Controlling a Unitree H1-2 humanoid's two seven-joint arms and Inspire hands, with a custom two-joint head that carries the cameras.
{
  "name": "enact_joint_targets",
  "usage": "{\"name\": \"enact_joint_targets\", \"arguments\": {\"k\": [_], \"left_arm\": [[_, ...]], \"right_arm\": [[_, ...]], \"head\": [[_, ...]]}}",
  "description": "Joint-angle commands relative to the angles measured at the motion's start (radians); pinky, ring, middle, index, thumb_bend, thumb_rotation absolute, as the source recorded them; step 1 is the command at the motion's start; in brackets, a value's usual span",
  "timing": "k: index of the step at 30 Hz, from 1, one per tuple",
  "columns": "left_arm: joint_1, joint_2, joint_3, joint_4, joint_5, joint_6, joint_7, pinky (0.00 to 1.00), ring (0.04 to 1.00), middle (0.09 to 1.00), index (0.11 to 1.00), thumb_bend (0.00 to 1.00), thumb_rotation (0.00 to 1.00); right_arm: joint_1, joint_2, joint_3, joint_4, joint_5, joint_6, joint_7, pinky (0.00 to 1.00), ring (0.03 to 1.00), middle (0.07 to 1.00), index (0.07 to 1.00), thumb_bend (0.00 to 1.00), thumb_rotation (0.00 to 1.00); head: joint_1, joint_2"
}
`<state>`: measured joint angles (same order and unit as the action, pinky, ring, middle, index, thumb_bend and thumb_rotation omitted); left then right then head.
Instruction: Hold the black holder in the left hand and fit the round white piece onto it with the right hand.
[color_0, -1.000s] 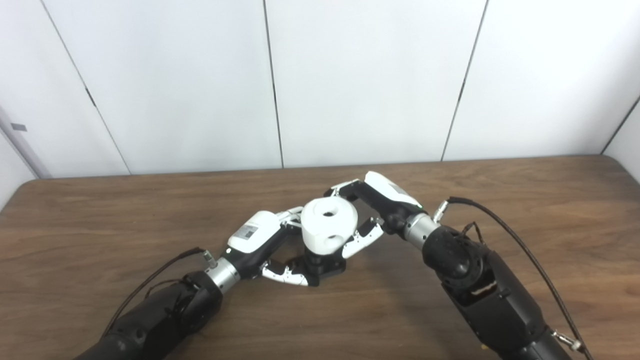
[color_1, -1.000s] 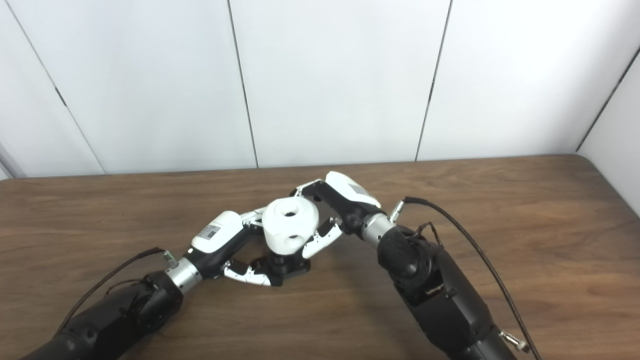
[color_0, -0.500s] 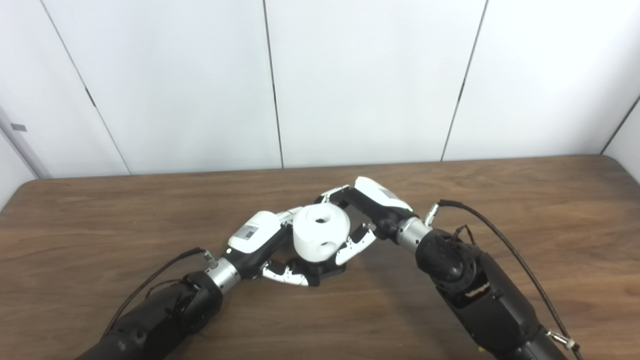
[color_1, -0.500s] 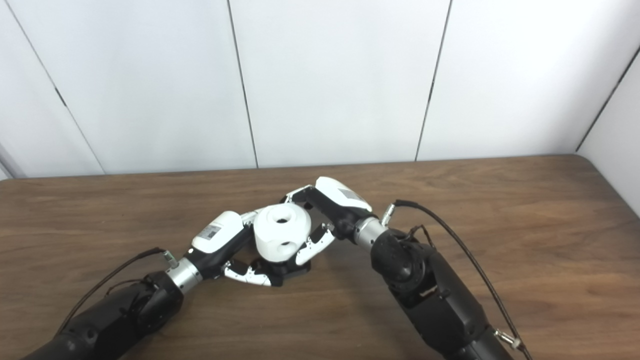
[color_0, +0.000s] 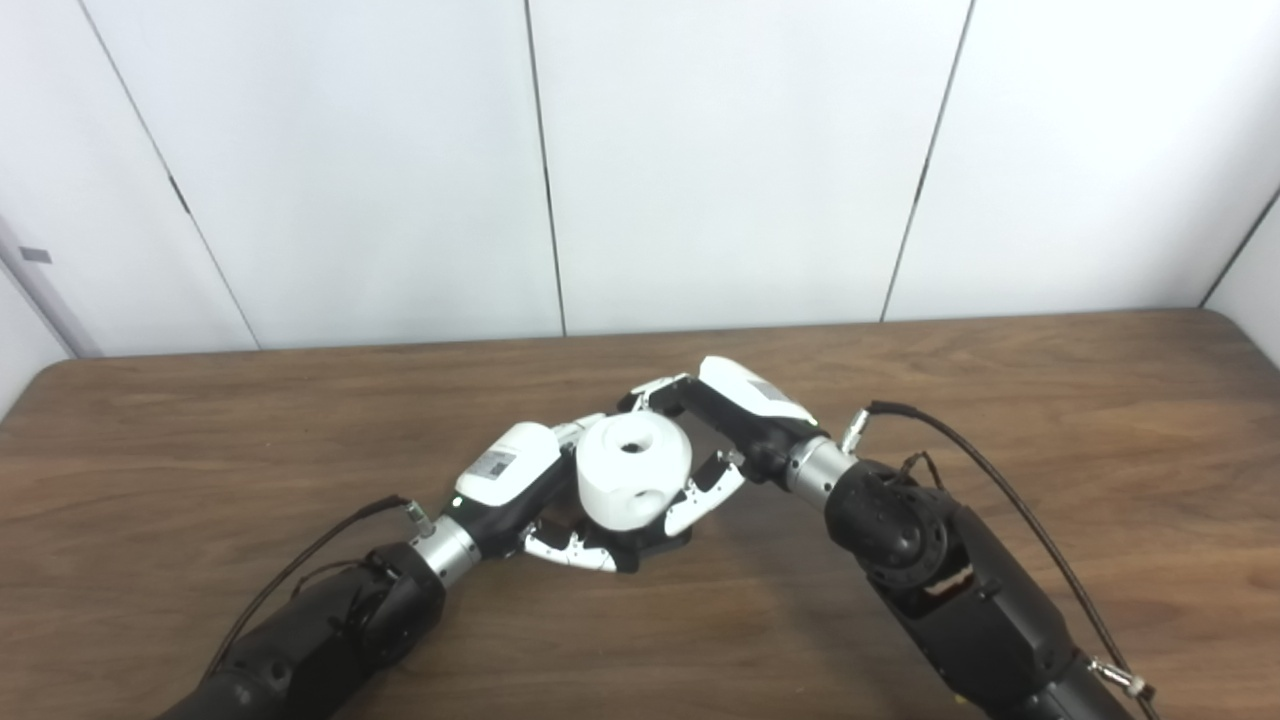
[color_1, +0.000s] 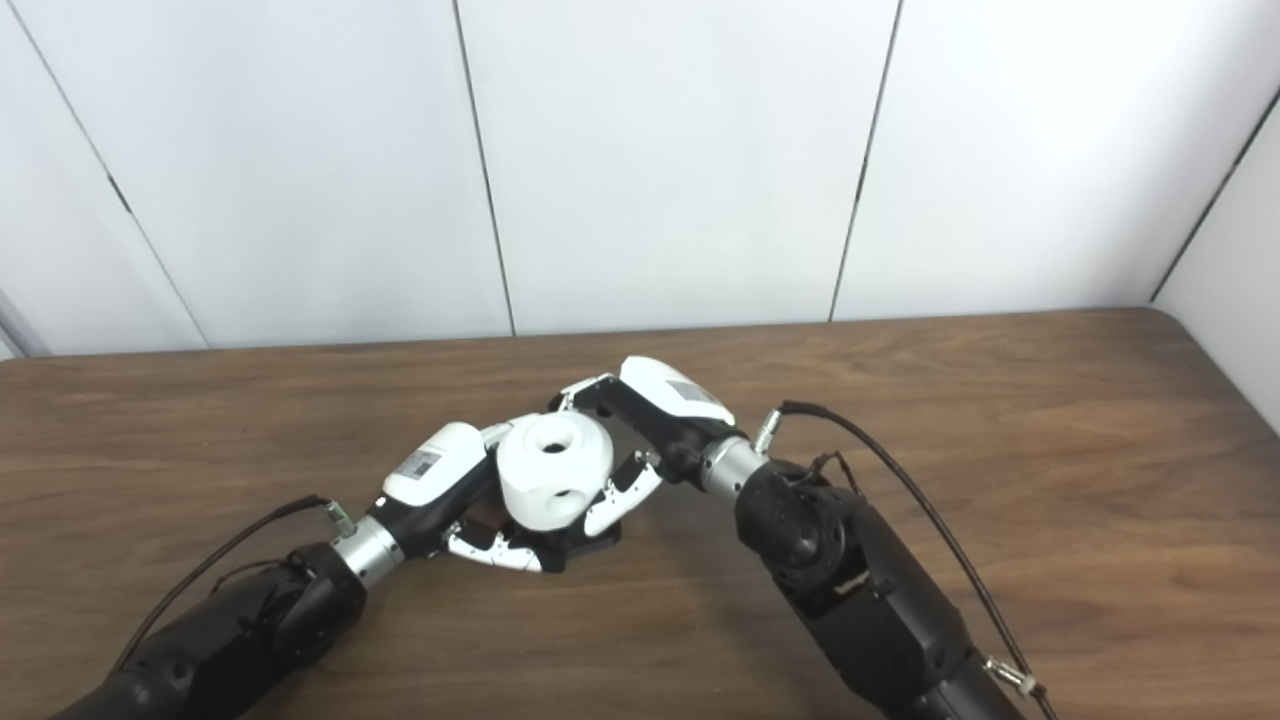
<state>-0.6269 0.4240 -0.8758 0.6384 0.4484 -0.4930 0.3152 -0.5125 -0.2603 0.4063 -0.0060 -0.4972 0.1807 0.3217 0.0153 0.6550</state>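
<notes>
Both hands are met at mid-table (color_0: 200, 420). The left hand (color_0: 520, 480) is wrapped low around the black holder (color_0: 650, 540); its fingers (color_0: 570, 548) are curled under and along the holder's near edge, so the holder is gripped, resting on or just above the wood — which of the two cannot be told. Only a dark sliver of the holder is seen, below the white piece and between the two hands.

The round white piece (color_0: 632, 482) is held by the right hand (color_0: 730, 430). The thumb is pressed against its near right side, and the other fingers (color_0: 655, 388) are reached over its far side, so the hand is closed on it, not clenched. The piece is placed directly left of the right palm and directly right of the left hand's white back, touching or nearly touching it. It is sat right on top of the holder, tilted slightly toward the camera. One hole is seen in its top face, another in its front side. Whether it is fully seated cannot be told; the joint is hidden by the fingers.

A black cable (color_0: 960, 450) is looped off the right wrist, another (color_0: 310, 550) off the left wrist.
</notes>
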Motion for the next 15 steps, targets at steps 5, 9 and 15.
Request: {"name": "enact_joint_targets", "arguments": {"k": [5, 9, 15], "left_arm": [[0.103, -0.057, -0.092, 0.025, 0.155, 0.043, -0.203, 0.87, 0.935, 0.859, 0.478, 0.53, 0.06], [0.105, -0.057, -0.088, 0.017, 0.157, 0.051, -0.211, 0.87, 0.935, 0.863, 0.478, 0.53, 0.06], [0.104, -0.053, -0.085, 0.018, 0.156, 0.045, -0.213, 0.86, 0.935, 0.872, 0.478, 0.53, 0.06]], "right_arm": [[-0.042, -0.052, 0.034, -0.009, -0.038, -0.040, 0.052, 0.79, 0.874, 0.803, 0.479, 0.53, 0.14], [-0.042, -0.068, 0.037, -0.013, -0.040, -0.048, 0.063, 0.80, 0.870, 0.802, 0.479, 0.53, 0.14], [-0.042, -0.083, 0.036, -0.016, -0.042, -0.054, 0.074, 0.78, 0.857, 0.803, 0.479, 0.53, 0.14]], "head": [[0.000, 0.003], [0.000, 0.003], [-0.003, 0.007]]}}
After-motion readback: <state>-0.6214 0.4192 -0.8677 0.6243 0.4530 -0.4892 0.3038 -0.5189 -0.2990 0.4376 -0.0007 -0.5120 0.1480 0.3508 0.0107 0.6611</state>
